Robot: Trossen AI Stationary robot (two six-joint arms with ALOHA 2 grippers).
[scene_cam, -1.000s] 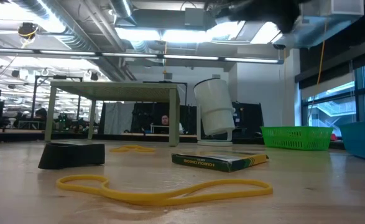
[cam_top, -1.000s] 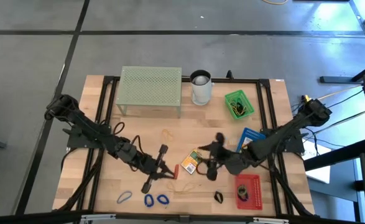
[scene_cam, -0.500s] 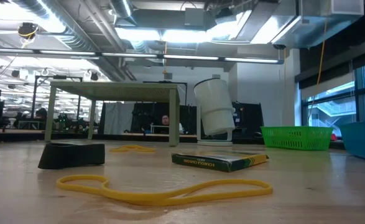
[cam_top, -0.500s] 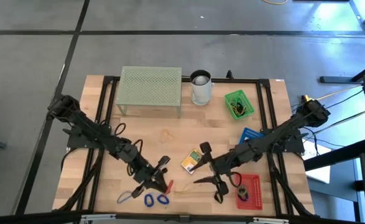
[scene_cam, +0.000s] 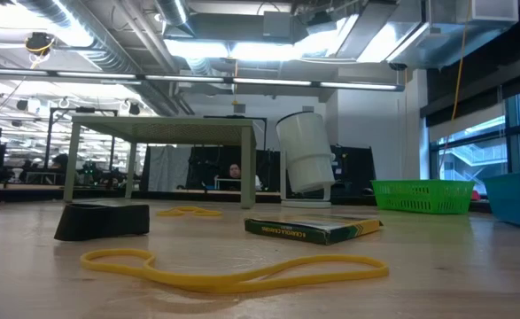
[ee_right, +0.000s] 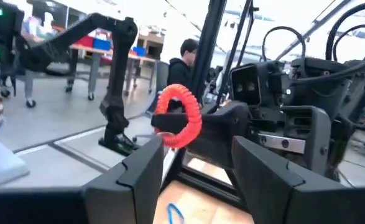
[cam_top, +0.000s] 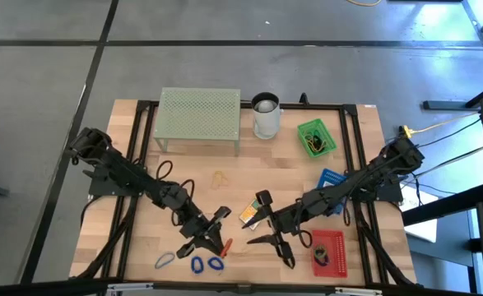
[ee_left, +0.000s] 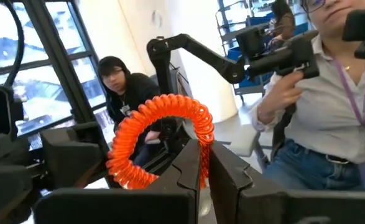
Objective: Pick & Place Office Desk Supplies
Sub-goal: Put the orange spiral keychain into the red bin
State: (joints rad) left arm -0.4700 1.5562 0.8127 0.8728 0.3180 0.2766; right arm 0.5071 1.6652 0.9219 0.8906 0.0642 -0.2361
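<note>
My left gripper [cam_top: 218,238] hangs above the table's near middle, shut on an orange spiral coil ring [ee_left: 160,134]; the ring also shows in the right wrist view [ee_right: 180,122]. My right gripper [cam_top: 271,228] faces it from the right, open, its fingers [ee_right: 138,177] standing apart and short of the ring. On the table lie a yellow crayon box [cam_top: 251,215], blue bands [cam_top: 196,264], a yellow rubber band [scene_cam: 233,270] and a black binder clip [scene_cam: 100,220]. Neither gripper shows in the low view. My left gripper pinches one spot of the coil ring's loop [ee_left: 200,167] between its two fingers. The fingers lie about level, pointing toward the table's right. The rest of the ring stands out past the fingertips, lifted clear of the table.
A pale green mesh stand [cam_top: 200,119] and a white cup [cam_top: 266,115] stand at the back. A green tray [cam_top: 316,137], a blue tray [cam_top: 332,179] and a red tray [cam_top: 327,251] line the right side. People show in the room beyond the table.
My right gripper has swung toward the near edge and the left gripper, tipping up from pointing down to about level and rolling. My left gripper has turned its wrist, keeping the orange coil ring lifted.
</note>
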